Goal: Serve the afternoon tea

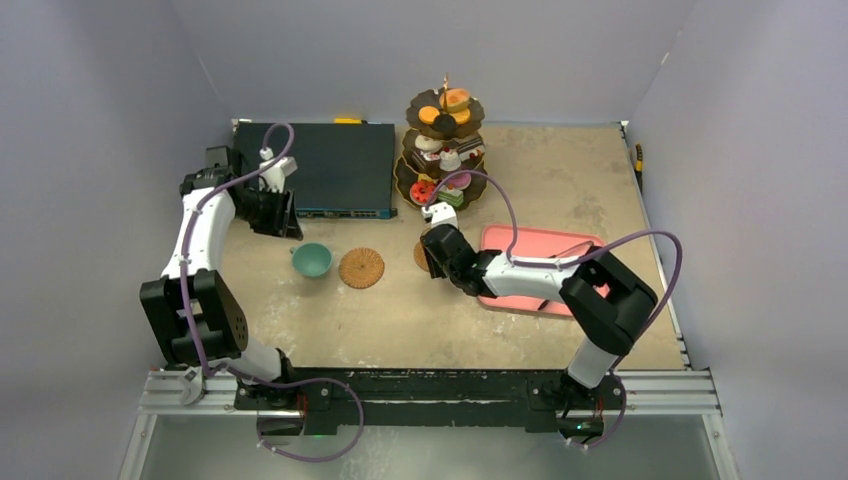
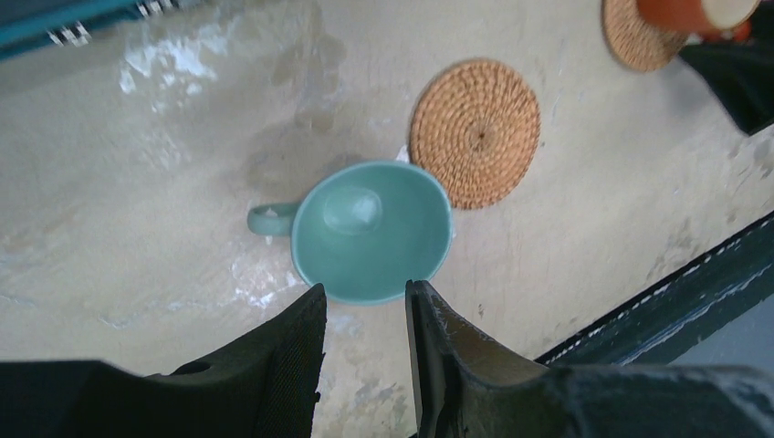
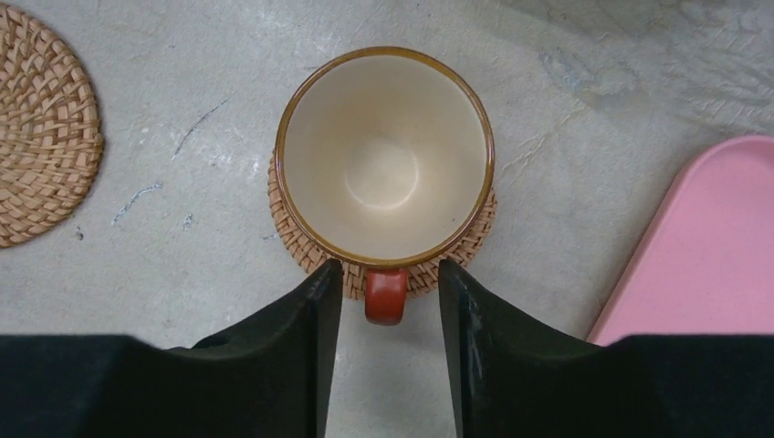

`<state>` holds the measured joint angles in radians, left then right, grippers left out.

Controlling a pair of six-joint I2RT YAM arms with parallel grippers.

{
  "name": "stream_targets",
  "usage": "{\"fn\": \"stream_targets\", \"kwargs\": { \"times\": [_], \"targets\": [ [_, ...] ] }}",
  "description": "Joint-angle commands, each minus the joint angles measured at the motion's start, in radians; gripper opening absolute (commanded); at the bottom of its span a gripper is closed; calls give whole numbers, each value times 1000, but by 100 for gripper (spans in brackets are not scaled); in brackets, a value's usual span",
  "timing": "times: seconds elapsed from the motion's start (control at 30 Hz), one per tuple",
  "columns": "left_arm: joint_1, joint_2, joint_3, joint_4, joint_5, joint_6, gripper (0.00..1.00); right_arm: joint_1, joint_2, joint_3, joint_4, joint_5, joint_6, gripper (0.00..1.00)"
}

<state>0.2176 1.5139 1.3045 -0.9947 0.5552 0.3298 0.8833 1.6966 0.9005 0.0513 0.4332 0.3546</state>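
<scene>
At table centre, straddles tan cup (image 3: 385, 155) handle w/ right gripper (image 3: 390, 274) parted, not touching; cup sits on coaster (image 3: 290, 239), served. At left, points left gripper (image 2: 365, 297), narrow gap, empty, at teal cup (image 2: 374, 233), prob. bound for bare coaster (image 2: 475, 132) just right of it.

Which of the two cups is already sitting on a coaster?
The tan cup with the red-orange handle: it stands on a woven coaster. The teal cup stands on bare table, beside the other coaster.

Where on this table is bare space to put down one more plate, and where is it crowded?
Free: the table at its back right, between the tiered stand and the pink tray; also the near strip in front of the teal cup and empty coaster. Crowded: the middle, around the tan cup and right gripper.
</scene>
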Motion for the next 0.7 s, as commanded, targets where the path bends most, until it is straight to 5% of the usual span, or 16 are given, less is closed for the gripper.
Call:
{"fn": "stream_targets", "kwargs": {
  "times": [0.0,0.2,0.67],
  "targets": [
    [9,-5,-61,-62,-62,105,37,-3,-75,36,-3,7,9,52],
    [9,11,-136,-54,-97,137,37,-2,-177,56,-42,41,11,62],
    [7,114,-187,36,-119,133,32,3,-304,66,-92,30,23,59]
  ]
}}
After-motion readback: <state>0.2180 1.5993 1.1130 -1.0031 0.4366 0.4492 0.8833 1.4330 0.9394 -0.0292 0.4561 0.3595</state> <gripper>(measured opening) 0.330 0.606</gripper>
